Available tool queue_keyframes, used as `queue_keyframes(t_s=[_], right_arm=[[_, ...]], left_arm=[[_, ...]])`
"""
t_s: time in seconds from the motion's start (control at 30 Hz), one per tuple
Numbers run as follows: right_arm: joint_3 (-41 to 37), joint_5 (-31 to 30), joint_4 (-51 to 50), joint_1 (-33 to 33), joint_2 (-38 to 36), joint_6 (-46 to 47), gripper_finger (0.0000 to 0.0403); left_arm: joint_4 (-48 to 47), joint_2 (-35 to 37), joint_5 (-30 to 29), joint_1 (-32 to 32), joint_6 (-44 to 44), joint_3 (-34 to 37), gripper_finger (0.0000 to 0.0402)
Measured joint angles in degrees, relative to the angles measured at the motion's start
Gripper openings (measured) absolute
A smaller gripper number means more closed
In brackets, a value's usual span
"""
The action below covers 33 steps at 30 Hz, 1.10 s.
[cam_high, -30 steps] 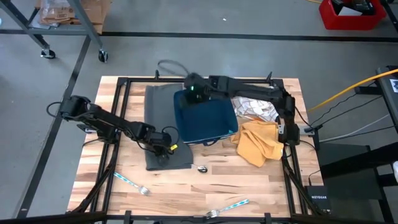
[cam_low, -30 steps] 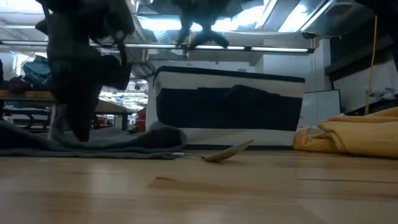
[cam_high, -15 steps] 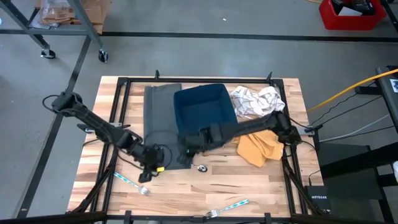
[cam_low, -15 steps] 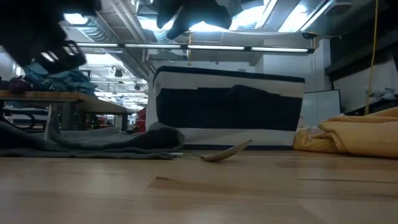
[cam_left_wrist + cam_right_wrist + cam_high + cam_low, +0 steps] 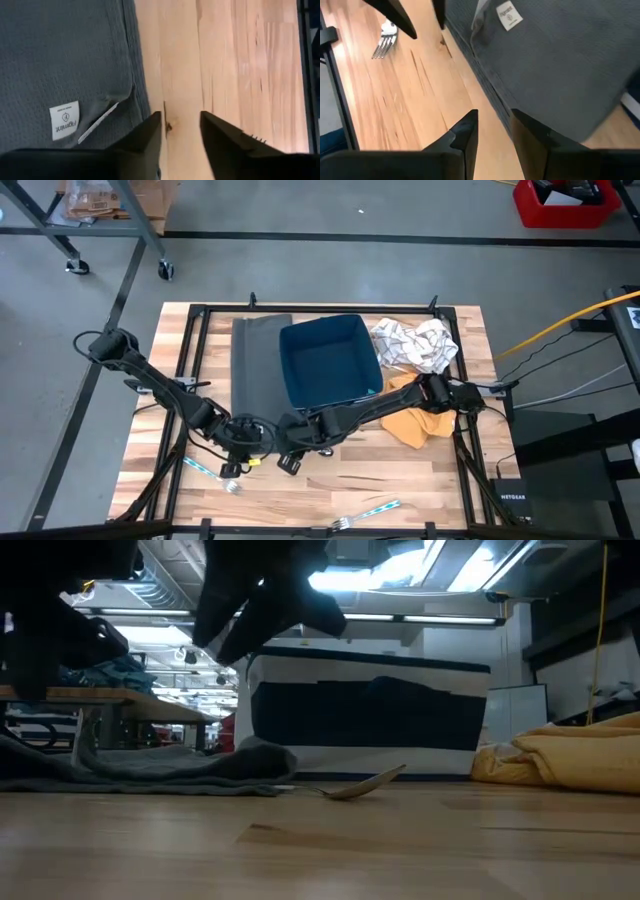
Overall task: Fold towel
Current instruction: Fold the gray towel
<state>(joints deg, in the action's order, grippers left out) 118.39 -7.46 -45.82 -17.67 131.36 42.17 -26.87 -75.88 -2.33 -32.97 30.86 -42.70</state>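
Observation:
The grey towel [image 5: 255,365] lies flat on the wooden table, stretched from the far edge toward the near edge, left of a blue bin. Its near corner carries a white label [image 5: 65,120]. My left gripper [image 5: 238,460] hovers open over bare wood just off that corner [image 5: 181,131], touching nothing. My right gripper [image 5: 290,462] is open too, slanting down at the towel's near edge [image 5: 493,132], clear of the cloth [image 5: 555,60]. In the right wrist view the left gripper's fingers [image 5: 400,17] show close by.
The blue bin [image 5: 328,365] stands against the towel's right side. A yellow cloth [image 5: 415,418] and a white patterned cloth [image 5: 410,345] lie to its right. A spoon [image 5: 355,785] lies near the towel's end. Two forks [image 5: 212,476] [image 5: 365,513] lie by the near edge.
My left gripper has risen off the towel's near end and gone toward the table's near edge. My right gripper has swung from above the blue bin down toward the near edge, arriving beside the left gripper at the towel's near end. The towel stays flat.

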Motion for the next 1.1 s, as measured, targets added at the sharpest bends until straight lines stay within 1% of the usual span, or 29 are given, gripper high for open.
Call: queue_keyframes(t_s=[0.1,0.2,0.3,0.47,0.6,0.8,0.93,1.1], right_arm=[[0.0,0.0,0.0,0.0,0.3,1.0,0.0134],[0.0,-0.7,0.1,0.0,0.5,2.6,0.0161],[0.0,-0.7,0.9,0.0,1.0,2.6,0.0191],[0.0,-0.5,0.8,0.0,2.0,2.4,0.0224],[0.0,-0.5,1.0,0.0,3.4,1.5,0.0229],[0.0,-0.5,2.0,0.0,4.8,-1.0,0.0229],[0.0,-0.5,2.0,0.1,5.5,-2.3,0.0229],[0.0,-0.5,2.2,0.1,6.5,-2.7,0.0229]], left_arm=[[-0.1,-0.1,0.0,0.0,-1.9,0.0,0.017],[-1.3,-0.1,0.0,0.0,-4.4,0.0,0.0193],[-2.4,-0.1,-0.8,0.4,-7.7,0.0,0.0199],[-2.7,-0.1,-5.8,1.6,-8.5,0.0,0.0192],[-3.2,-0.1,-7.5,3.2,-11.1,-0.1,0.0185],[-4.3,-0.1,-8.0,5.7,-16.0,-0.1,0.0183],[-4.8,-0.1,-8.1,6.6,-16.3,-0.2,0.0182],[-8.4,-0.1,-8.1,6.6,-16.2,-0.2,0.0182]])
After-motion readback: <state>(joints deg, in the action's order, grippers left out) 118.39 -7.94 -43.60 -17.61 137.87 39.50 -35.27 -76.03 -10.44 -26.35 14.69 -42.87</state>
